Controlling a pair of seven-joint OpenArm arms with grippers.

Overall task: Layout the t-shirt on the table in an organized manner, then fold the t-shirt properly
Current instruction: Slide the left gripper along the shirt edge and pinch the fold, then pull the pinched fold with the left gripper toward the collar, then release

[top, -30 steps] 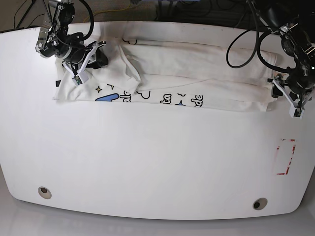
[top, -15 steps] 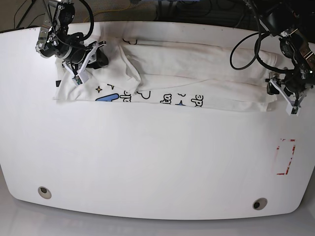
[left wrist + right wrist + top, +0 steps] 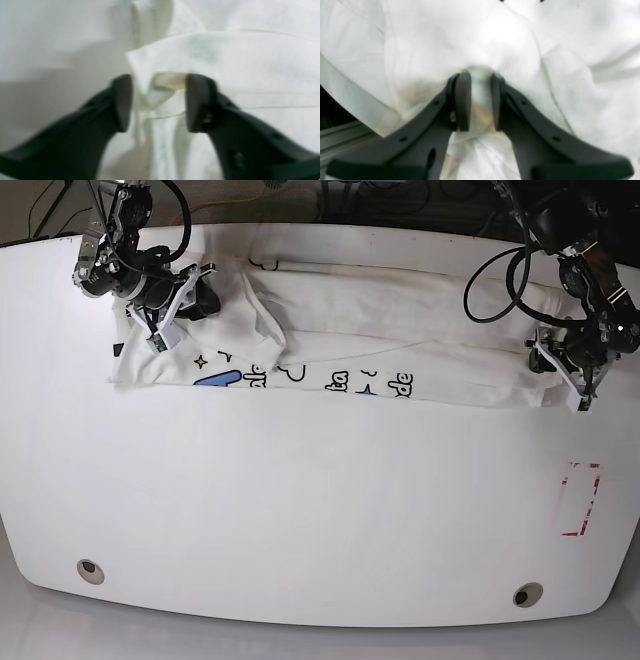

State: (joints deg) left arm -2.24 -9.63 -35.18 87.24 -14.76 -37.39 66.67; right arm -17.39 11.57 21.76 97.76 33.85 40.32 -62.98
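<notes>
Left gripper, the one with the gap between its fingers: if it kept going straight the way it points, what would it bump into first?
The left gripper would most likely meet the t-shirt first: a bunched fold at its edge sits right between the fingers. Depth is blurry, so contact may already be starting.

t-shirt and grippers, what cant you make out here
- t-shirt print: base view, folded cloth hides most letters.
- left gripper: left wrist view blurred; whether its fingers touch the cloth is unclear.
- right gripper: base view, tips hidden by its own body.
</notes>
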